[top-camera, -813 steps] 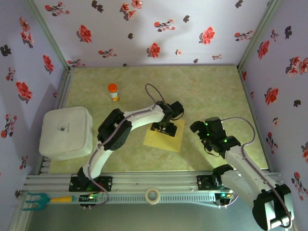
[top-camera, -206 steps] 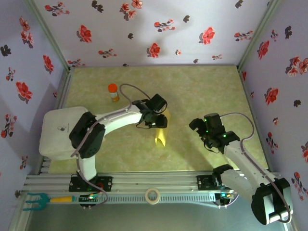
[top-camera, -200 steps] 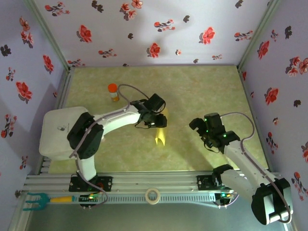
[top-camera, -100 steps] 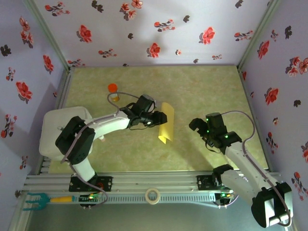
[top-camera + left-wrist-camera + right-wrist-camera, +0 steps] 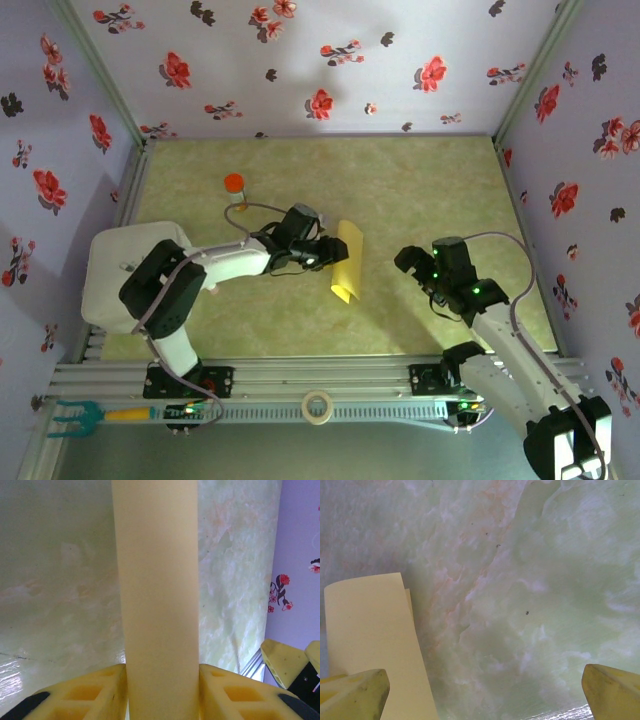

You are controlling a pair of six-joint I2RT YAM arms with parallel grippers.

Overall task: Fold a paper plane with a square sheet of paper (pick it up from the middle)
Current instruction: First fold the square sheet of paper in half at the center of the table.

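The square sheet of paper (image 5: pixel 346 262) is yellow and bent over into a narrow folded band, lifted off the table in the middle of the top view. My left gripper (image 5: pixel 334 252) is shut on the band's middle. In the left wrist view the paper (image 5: pixel 157 595) runs straight up between the two yellow fingers (image 5: pixel 85 697). My right gripper (image 5: pixel 418 268) stands open to the right of the paper, apart from it. In the right wrist view the paper (image 5: pixel 375 645) shows at the left beside one yellow fingertip (image 5: pixel 355 695), with bare table between the jaws.
An orange-capped bottle (image 5: pixel 235 188) stands at the back left of the marbled green table (image 5: pixel 430 190). A white box (image 5: pixel 115 275) sits at the left edge. A tape roll (image 5: pixel 318 406) and a teal tool (image 5: pixel 75 415) lie on the front rail. Flowered walls close three sides.
The left arm has lifted the sheet off the table, where it lay flat; it is now a bent-over band, turned and held over about the same spot. The right gripper has stayed open, shifting little.
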